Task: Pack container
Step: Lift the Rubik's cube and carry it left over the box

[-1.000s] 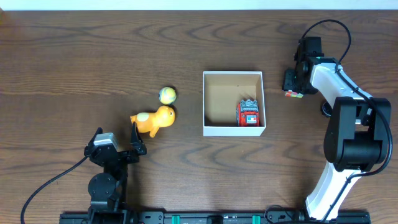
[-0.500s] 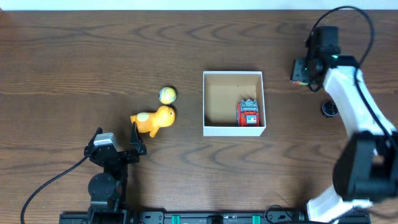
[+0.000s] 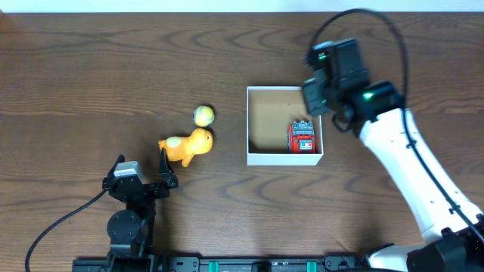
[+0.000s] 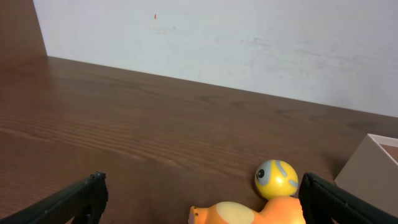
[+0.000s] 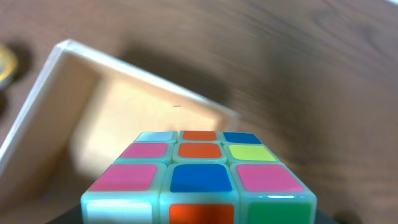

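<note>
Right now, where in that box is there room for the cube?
Bare: the container's brown floor along its left and far walls. Crowded: the near right corner, where the red toy lies. The right gripper holds the cube.

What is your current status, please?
Left gripper open, orange toy just ahead. Right gripper holds puzzle cube over container, far-right corner. Red toy inside; left half free.

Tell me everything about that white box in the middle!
The container is a square, shallow box, open on top, with thin white walls and a brown, cardboard-looking floor. It sits flat on the wooden table. A red toy lies inside by its right wall. The right gripper, carrying a colourful puzzle cube, hovers over its far right corner.
</note>
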Controlling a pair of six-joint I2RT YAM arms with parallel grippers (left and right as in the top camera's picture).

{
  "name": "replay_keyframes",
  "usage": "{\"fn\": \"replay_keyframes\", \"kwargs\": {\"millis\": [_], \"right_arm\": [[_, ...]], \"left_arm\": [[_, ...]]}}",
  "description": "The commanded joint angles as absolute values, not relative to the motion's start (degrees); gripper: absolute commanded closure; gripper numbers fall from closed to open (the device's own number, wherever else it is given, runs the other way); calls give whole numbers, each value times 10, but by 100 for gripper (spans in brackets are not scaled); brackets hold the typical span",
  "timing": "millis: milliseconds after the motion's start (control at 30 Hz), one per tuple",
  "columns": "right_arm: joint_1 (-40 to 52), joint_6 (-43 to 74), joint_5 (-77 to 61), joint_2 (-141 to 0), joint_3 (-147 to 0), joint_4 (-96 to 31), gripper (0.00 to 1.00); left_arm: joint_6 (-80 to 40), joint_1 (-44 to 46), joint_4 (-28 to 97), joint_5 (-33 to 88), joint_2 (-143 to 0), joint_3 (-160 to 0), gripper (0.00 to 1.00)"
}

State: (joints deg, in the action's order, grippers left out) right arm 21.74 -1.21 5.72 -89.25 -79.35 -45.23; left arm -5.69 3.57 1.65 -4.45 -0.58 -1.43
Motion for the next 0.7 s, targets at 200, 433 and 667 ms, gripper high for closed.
{"fn": "replay_keyframes", "kwargs": {"millis": [200,433,667], "right_arm": [[258,-243,60,-881,-796,-459,52],[258,-362,53,-885,-796,-460,55],[258,-409,51,-905,-795,-459,55]], "left_arm": [[-47,36,38,-49,-2,-2,2],[-47,36,38,-49,-2,-2,2],[-47,36,38,-49,-2,-2,2]]}}
